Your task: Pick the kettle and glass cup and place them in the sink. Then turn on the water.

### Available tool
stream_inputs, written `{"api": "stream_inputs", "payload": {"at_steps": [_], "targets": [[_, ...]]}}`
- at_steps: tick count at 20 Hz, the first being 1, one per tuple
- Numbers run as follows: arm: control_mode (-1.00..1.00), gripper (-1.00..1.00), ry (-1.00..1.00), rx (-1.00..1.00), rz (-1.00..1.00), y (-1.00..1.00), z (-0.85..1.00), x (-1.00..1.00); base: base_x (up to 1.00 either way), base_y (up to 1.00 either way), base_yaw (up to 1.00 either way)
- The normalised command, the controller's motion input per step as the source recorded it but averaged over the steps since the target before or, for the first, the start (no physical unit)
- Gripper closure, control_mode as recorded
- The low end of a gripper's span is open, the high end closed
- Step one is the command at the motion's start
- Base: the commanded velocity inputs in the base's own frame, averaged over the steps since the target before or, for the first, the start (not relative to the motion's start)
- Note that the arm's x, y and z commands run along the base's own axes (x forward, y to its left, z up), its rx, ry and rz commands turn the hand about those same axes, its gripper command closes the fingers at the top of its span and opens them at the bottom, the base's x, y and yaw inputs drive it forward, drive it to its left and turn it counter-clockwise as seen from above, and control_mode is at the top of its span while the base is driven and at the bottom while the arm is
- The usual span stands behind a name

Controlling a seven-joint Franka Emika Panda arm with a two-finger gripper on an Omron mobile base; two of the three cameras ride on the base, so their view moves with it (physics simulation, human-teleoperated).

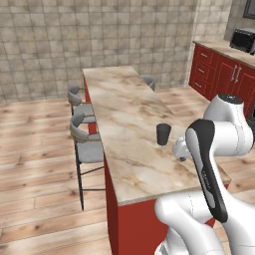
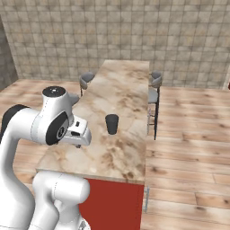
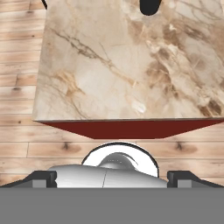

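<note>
Hand view looks straight down on the near end of the marble table, with the glass cup cut off at the top edge of the frame and the claw held back over the floor, its two dark tips set far apart at the bottom corners and nothing between them. In the left base view the glass cup stands upright at centre right of the frame, well in from both long edges of the table, with the claw just lower right of it and not touching. The likely trouble is a sideways knock: a light tumbler could tip or roll if one finger meets its wall first, so the reach should come in centred. Bare marble surrounds the cup; stools line the left edge. Kettle and sink are not something I can place from here.
</note>
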Motion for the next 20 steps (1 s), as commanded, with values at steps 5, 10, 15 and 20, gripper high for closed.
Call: {"api": "stream_inputs", "payload": {"at_steps": [5,10,15,20], "targets": [[1.0,-1.0,0.0,0.0,0.0,0.0,0.0,0.0,0.27,-0.23,0.0],[1.0,-1.0,0.0,0.0,0.0,0.0,0.0,0.0,0.28,-0.27,0.0],[1.0,-1.0,0.0,0.0,0.0,0.0,0.0,0.0,0.35,-0.27,0.0],[1.0,-1.0,0.0,0.0,0.0,0.0,0.0,0.0,0.36,-0.25,0.0]]}}
